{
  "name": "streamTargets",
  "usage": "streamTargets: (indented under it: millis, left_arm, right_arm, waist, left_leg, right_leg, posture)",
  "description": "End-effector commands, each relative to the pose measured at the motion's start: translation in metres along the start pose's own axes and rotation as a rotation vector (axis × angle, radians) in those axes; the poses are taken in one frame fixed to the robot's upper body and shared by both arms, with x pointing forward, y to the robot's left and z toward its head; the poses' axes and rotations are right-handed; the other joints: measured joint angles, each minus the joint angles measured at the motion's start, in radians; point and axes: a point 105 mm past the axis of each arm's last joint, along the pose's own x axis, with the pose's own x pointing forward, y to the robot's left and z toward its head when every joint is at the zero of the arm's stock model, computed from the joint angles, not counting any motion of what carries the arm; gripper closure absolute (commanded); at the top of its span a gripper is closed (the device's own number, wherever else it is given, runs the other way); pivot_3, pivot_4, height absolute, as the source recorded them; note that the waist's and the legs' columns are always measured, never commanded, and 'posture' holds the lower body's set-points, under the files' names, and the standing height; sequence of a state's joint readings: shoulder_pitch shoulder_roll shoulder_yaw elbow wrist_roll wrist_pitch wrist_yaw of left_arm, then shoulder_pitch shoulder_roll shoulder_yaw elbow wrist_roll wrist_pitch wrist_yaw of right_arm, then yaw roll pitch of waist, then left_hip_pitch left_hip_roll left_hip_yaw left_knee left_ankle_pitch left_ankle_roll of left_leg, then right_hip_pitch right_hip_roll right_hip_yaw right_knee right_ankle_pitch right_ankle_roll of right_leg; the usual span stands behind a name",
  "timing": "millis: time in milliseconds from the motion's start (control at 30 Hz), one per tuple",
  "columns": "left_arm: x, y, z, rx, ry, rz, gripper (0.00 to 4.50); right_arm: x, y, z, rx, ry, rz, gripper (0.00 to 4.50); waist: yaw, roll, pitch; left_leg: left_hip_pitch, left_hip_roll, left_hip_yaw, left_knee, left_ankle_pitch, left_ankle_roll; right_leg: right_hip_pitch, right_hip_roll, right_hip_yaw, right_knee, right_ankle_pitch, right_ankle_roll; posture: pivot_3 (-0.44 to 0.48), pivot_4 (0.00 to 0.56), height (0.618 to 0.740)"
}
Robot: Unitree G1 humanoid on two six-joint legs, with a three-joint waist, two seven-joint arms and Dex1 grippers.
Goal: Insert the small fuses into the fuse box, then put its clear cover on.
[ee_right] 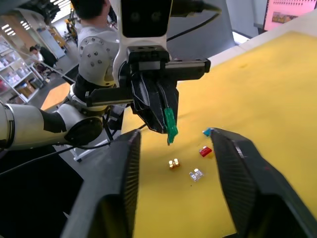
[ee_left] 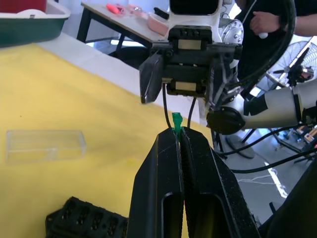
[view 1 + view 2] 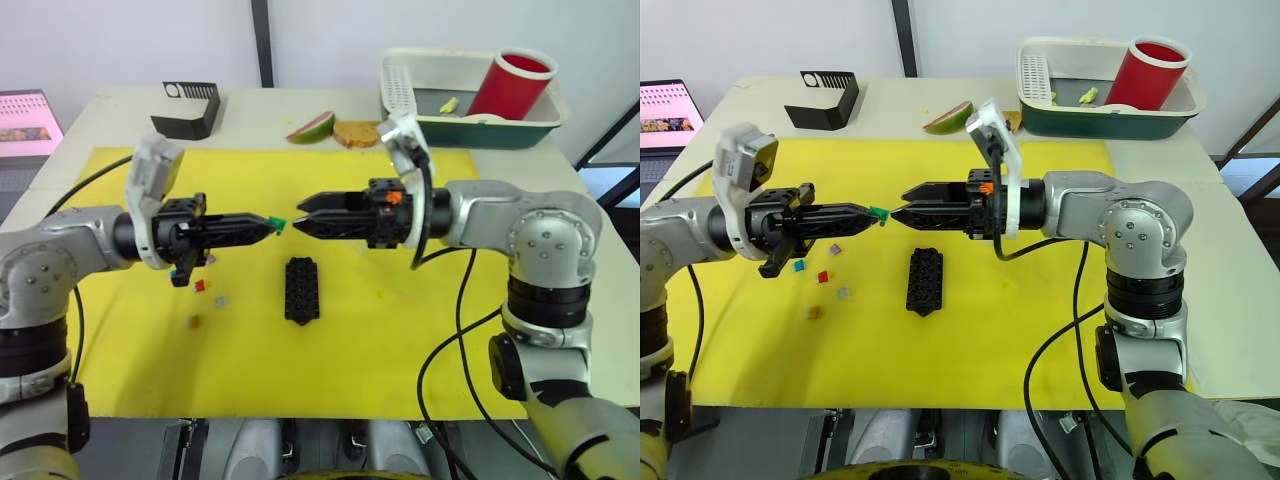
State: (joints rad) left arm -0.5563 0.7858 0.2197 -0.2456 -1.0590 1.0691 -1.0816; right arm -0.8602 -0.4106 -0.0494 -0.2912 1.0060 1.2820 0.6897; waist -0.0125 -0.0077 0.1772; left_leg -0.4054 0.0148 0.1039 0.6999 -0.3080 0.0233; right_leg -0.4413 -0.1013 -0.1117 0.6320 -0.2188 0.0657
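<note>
Yellow matting (image 3: 420, 330) is covering the table, and both arms are reaching toward each other above it. The left gripper (image 3: 262, 226) is pinching a green fuse (image 3: 277, 225) between its closed fingers, so that the fuse is sticking out past the tips. The right gripper (image 3: 303, 214) is facing it, tips just beside the fuse, with its fingers standing apart; in the right wrist view the green fuse is hanging between those two spread fingers without touching either.

The fuse box (image 3: 302, 289) is lying flat on the mat below the meeting point of the two grippers, its slots facing up. More fuses are lying loose on the mat near the left gripper: a red fuse (image 3: 823, 277), a blue fuse (image 3: 797, 266), a clear fuse (image 3: 844, 292) and a yellow fuse (image 3: 813, 312), all apart from the fuse box. The clear cover (image 2: 43, 145) is lying on the mat a little way beyond the fuse box, as the left wrist view shows it.

At the far edge of the table a black stand (image 3: 187, 110), a green tray (image 3: 520, 130) holding a red cup (image 3: 511, 82), and some food pieces (image 3: 335, 130) are sitting off the mat.
</note>
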Motion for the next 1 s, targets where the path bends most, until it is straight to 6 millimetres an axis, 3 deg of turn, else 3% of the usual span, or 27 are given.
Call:
streamTargets:
  millis: [33, 233, 300, 1000]
  left_arm:
    - [-0.001, -0.003, 0.010, 0.052, -0.017, -0.015, 4.50]
    - [-0.005, -0.003, 0.008, 0.049, -0.012, -0.010, 4.50]
    - [-0.006, -0.002, 0.008, 0.043, -0.017, -0.006, 4.50]
    - [-0.005, -0.003, 0.004, 0.033, -0.006, -0.001, 4.50]
  right_arm:
    - [0.005, 0.009, 0.006, -0.039, -0.004, 0.026, 2.09]
    - [0.008, 0.010, 0.003, -0.033, -0.004, 0.033, 2.09]
    - [0.009, 0.010, 0.002, -0.031, -0.004, 0.037, 2.85]
    - [0.015, 0.013, 0.003, -0.023, -0.015, 0.061, 2.85]
  waist:
    - [0.000, 0.000, 0.000]
    - [0.000, 0.000, 0.000]
    - [0.000, 0.000, 0.000]
    - [0.000, 0.000, 0.000]
  left_leg:
    - [0.000, 0.000, 0.000, 0.000, 0.000, 0.000]
    - [0.000, 0.000, 0.000, 0.000, 0.000, 0.000]
    - [0.000, 0.000, 0.000, 0.000, 0.000, 0.000]
    - [0.000, 0.000, 0.000, 0.000, 0.000, 0.000]
  right_leg:
    - [0.000, 0.000, 0.000, 0.000, 0.000, 0.000]
    - [0.000, 0.000, 0.000, 0.000, 0.000, 0.000]
    - [0.000, 0.000, 0.000, 0.000, 0.000, 0.000]
    - [0.000, 0.000, 0.000, 0.000, 0.000, 0.000]
  posture:
    - [0.000, 0.150, 0.740]
    - [0.000, 0.150, 0.740]
    - [0.000, 0.150, 0.740]
    - [0.000, 0.150, 0.740]
